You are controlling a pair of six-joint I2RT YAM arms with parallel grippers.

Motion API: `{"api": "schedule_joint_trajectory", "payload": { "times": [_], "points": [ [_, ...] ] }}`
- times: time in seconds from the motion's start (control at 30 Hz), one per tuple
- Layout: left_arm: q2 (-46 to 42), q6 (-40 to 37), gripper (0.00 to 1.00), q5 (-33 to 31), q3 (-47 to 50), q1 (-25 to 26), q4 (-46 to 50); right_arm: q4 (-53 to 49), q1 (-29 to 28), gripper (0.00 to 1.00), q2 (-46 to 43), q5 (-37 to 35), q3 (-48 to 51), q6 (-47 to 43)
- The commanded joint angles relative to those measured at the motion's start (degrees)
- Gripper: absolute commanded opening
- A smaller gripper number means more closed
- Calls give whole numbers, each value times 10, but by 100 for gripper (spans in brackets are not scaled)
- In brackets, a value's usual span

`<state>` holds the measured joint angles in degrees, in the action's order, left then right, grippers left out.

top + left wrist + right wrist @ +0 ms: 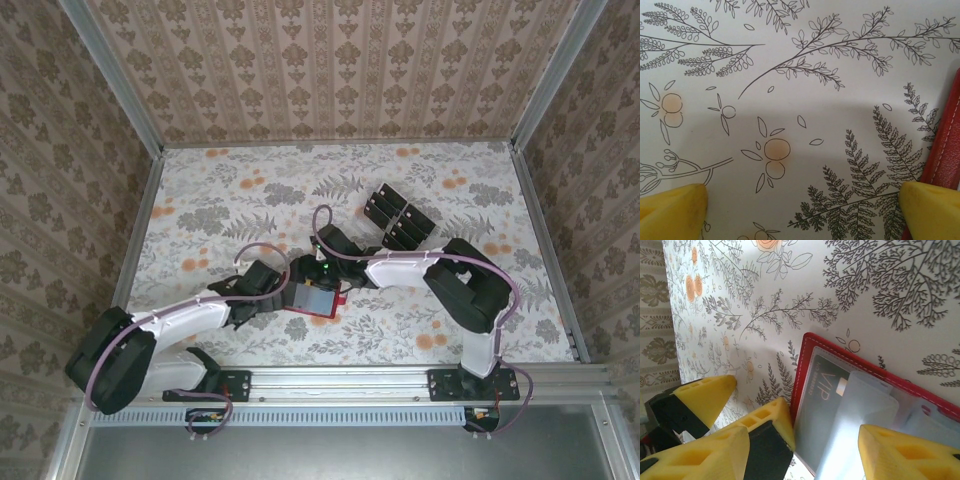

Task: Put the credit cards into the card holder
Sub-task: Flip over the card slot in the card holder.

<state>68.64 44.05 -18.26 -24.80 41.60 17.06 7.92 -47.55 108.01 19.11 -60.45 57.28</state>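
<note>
Your right gripper is hovering over the open red card holder at mid-table, jaws partly apart and clamping nothing visible, one VIP card lying in a clear sleeve. The loose black credit cards (about eight; overlap is blurring the count) are lying beyond it, rightward, nearer your right arm. Your left gripper is gaping wide, empty, just beside the holder.

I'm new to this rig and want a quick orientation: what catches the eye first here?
The red wallet lies open between the arms, a VIP card in one clear sleeve. The left gripper and right gripper meet there, both open. Further back, to the right, lie black cards.
</note>
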Motion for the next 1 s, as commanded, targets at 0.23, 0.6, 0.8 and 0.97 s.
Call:
{"api": "schedule_joint_trajectory", "payload": {
  "times": [0.23, 0.6, 0.8, 0.97],
  "points": [
    [-127, 55, 100, 7, 26, 11, 41, -17, -12, 61, 36, 15, -47, 10],
    [-186, 19, 100, 42, 53, 18, -3, -15, -17, 61, 61, 15, -64, 13],
    [-214, 0, 100, 44, 65, 43, -20, -14, -17, 61, 62, 15, -63, 14],
    [-208, 2, 100, 45, 77, 58, -42, -13, -17, 61, 62, 15, -62, 15]
  ]
}}
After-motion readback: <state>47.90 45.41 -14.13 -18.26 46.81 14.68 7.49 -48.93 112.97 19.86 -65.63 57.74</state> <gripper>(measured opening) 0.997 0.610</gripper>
